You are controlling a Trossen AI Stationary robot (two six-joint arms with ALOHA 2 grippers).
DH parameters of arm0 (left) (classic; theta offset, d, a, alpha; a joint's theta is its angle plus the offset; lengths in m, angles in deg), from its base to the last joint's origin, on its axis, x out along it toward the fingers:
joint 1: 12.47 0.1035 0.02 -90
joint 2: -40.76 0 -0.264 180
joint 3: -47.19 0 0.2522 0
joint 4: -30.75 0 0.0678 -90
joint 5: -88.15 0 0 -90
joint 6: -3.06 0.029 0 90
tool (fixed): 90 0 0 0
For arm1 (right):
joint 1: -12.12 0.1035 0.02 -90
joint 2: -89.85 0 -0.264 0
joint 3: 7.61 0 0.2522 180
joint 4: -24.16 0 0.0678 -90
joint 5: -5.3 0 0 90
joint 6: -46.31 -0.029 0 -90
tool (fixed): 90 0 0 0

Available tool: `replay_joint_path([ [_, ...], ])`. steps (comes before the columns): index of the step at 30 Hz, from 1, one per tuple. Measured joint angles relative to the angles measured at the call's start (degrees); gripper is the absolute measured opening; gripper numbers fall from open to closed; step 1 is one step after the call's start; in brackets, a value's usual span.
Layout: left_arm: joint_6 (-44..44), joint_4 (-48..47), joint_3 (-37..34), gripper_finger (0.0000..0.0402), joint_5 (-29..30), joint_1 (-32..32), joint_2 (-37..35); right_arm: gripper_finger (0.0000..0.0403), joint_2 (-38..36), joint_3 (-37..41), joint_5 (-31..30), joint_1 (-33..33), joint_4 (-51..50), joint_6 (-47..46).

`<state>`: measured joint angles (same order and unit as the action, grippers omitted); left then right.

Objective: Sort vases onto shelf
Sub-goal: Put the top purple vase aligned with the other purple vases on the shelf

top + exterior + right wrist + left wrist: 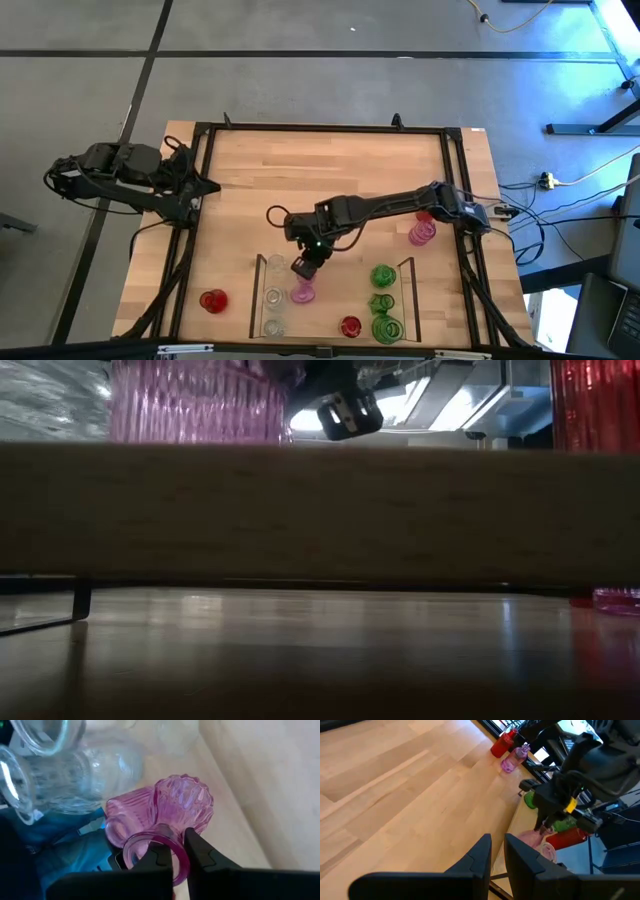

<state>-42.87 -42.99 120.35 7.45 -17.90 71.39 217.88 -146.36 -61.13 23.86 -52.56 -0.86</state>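
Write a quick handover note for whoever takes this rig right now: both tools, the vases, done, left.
Right tool: shut on the rim of a pink ribbed glass vase, over the dark-edged wooden shelf.
Left tool: parked at the table's left edge, holding nothing.
Done: clear, green and red vases in the shelf.
Left: release the pink one; fetch the red vase left of the shelf, and the pink and red ones at right.

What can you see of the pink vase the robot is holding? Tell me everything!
The pink vase looks like see-through ribbed glass, with a round bulging body, a narrower neck and a flared ring-shaped rim. The right gripper is shut on that rim, one finger inside the mouth and one outside. The vase is over the shelf, beside the clear vases, in the second column from the left. Its base is still lifted above the wood floor.
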Motion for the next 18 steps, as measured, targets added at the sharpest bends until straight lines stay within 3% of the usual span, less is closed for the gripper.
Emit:
replay_joint_path([
  [18,2.6,0.0,0.0,0.0044,-1.7,0.0,0.0,0.0001,1.3,0.0,1.2,2.8,3.4,-5.3],
])
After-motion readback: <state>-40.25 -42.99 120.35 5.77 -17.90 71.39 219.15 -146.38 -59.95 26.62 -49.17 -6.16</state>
